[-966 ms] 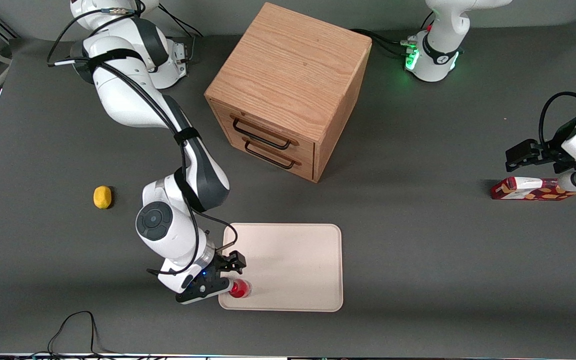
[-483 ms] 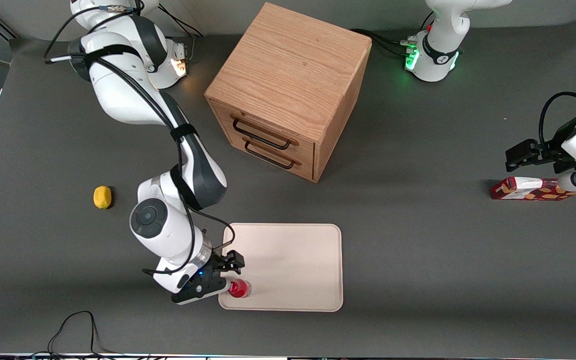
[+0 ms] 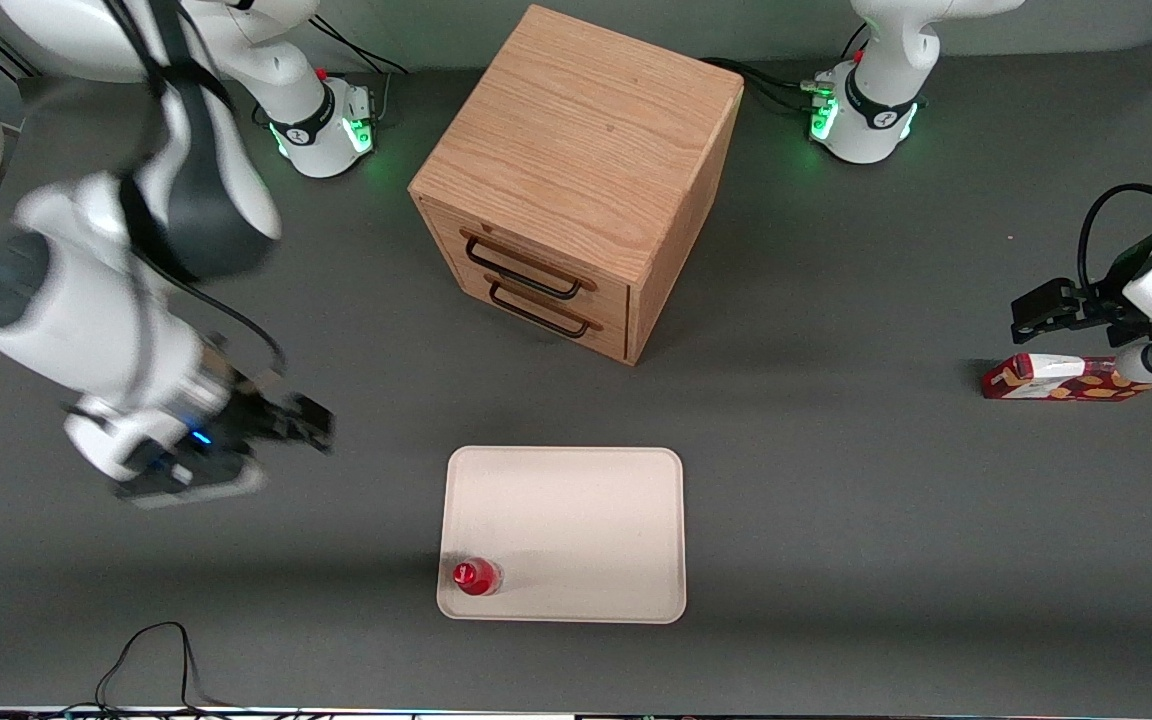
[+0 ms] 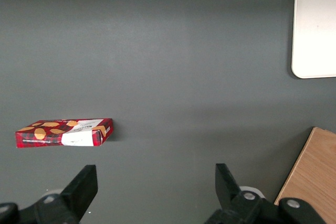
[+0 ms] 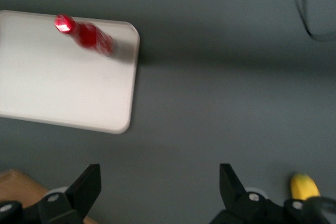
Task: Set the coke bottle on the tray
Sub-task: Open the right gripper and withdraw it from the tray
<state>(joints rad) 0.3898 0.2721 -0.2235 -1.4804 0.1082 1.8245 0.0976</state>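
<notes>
The claw (image 3: 281, 430), its fingers spread apart and holding nothing, is seen raised above the tabletop (image 3: 836, 500), well apart from the tray (image 3: 576, 500), toward the working arm's end. The coke bottle (image 3: 477, 577) is stood upright in the tray's near corner on that same end.

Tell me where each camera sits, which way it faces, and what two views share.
Front view: high over the table, looking down; shows the arm, its gripper raised near the working arm's end, fingers open, the bottle upright on the tray, and the cabinet.
Right wrist view: on the working arm, looking down past its own fingers at bottle, tray and lemon.
Left wrist view: on the parked arm, looking down at the carton.
Shared: all three show the tray.
</notes>
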